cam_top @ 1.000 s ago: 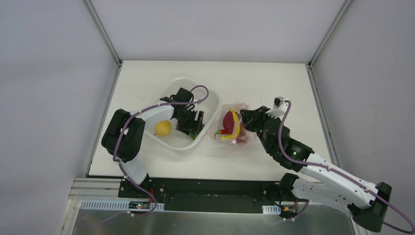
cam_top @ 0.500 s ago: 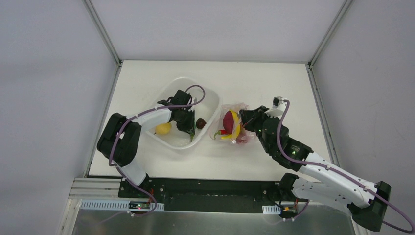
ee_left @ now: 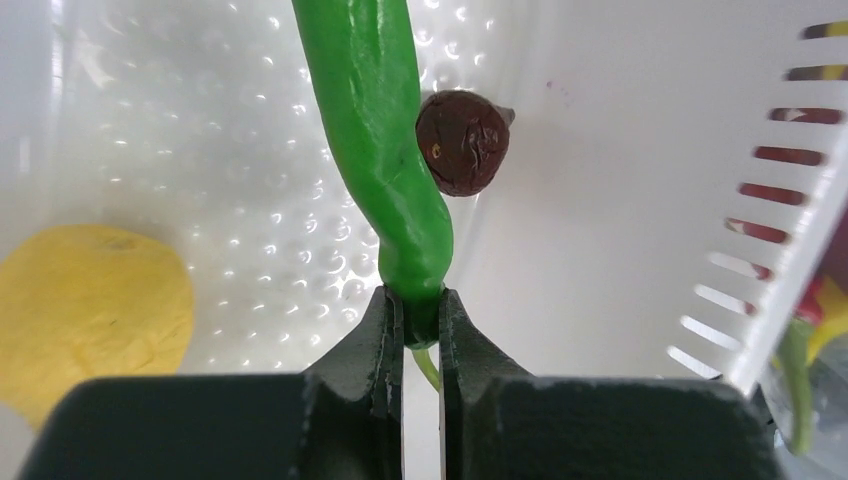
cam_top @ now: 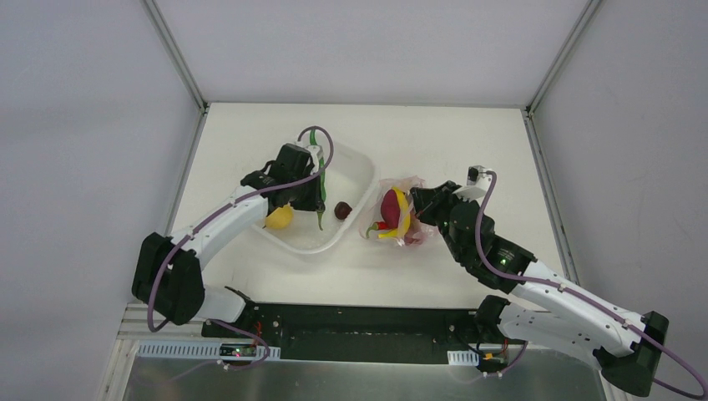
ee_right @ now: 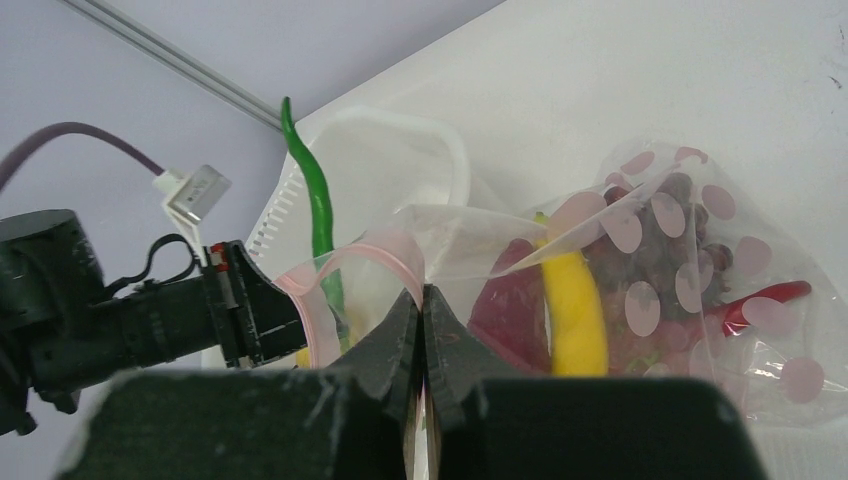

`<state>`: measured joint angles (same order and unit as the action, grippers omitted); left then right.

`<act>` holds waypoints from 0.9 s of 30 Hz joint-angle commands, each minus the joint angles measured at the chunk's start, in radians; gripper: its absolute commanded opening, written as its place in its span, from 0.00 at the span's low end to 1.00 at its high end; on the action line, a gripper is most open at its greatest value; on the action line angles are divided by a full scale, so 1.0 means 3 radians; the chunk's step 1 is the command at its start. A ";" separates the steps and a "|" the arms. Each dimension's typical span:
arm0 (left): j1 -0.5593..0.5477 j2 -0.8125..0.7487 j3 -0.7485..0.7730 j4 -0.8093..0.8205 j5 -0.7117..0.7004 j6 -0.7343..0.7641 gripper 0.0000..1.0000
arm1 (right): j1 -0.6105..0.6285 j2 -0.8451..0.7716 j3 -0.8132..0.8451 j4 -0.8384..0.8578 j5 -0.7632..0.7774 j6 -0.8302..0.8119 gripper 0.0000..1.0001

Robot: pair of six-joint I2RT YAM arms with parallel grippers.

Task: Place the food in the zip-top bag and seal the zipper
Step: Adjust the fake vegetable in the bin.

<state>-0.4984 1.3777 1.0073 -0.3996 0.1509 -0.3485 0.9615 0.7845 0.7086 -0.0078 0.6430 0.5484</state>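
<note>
My left gripper (cam_top: pixel 314 177) (ee_left: pixel 421 318) is shut on the stem end of the green chili (cam_top: pixel 321 213) (ee_left: pixel 385 180), which hangs above the white tub (cam_top: pixel 361 170). In the tub lie a round yellow fruit (cam_top: pixel 279 217) (ee_left: pixel 90 300) and a small dark red-brown piece (cam_top: pixel 342 210) (ee_left: pixel 462 142). To the right lies the clear zip-top bag (cam_top: pixel 409 234) (ee_right: pixel 650 260). It holds the yellow banana (ee_right: pixel 575 310), the grape bunch (ee_right: pixel 670 230) and the red chili (ee_right: pixel 760 300). My right gripper (cam_top: pixel 424 203) (ee_right: pixel 421 300) is shut on the bag's mouth edge by the pink zipper (ee_right: pixel 380 255), holding the mouth open towards the tub.
The tub's slotted wall (ee_left: pixel 790 230) stands between the held chili and the bag. The bag carries pink dots. Grey walls with metal corner posts (cam_top: pixel 179 63) close in the white table (cam_top: pixel 467 142) at the back and sides.
My left gripper closed on the green chili and raised it out of the tub, moving back and left. The right gripper and the bag stayed where they were.
</note>
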 commanded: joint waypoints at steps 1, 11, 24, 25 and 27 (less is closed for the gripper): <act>-0.0021 -0.0340 0.0126 -0.0076 -0.0246 0.0052 0.00 | -0.0018 -0.0024 0.0114 0.0057 0.0064 0.0027 0.04; -0.0011 -0.0193 0.0116 -0.0059 -0.0330 0.0153 0.00 | -0.0018 0.0035 0.0113 0.0074 0.0021 0.0049 0.04; -0.0001 0.0165 0.0163 -0.0173 -0.0404 0.0071 0.80 | -0.0019 0.0086 0.0073 0.0165 -0.0207 -0.0205 0.01; -0.0001 0.0117 0.0192 -0.0233 -0.0436 0.0086 0.83 | -0.0015 0.0058 0.0054 0.0179 -0.0255 -0.0269 0.01; -0.0001 -0.0001 0.0276 -0.0358 -0.0539 0.0166 0.86 | -0.0016 -0.0008 -0.0044 0.0237 -0.0334 -0.0370 0.01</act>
<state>-0.4976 1.4639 1.0355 -0.4274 0.0505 -0.3279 0.9600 0.8185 0.7082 0.0044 0.5915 0.5179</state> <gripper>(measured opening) 0.836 0.013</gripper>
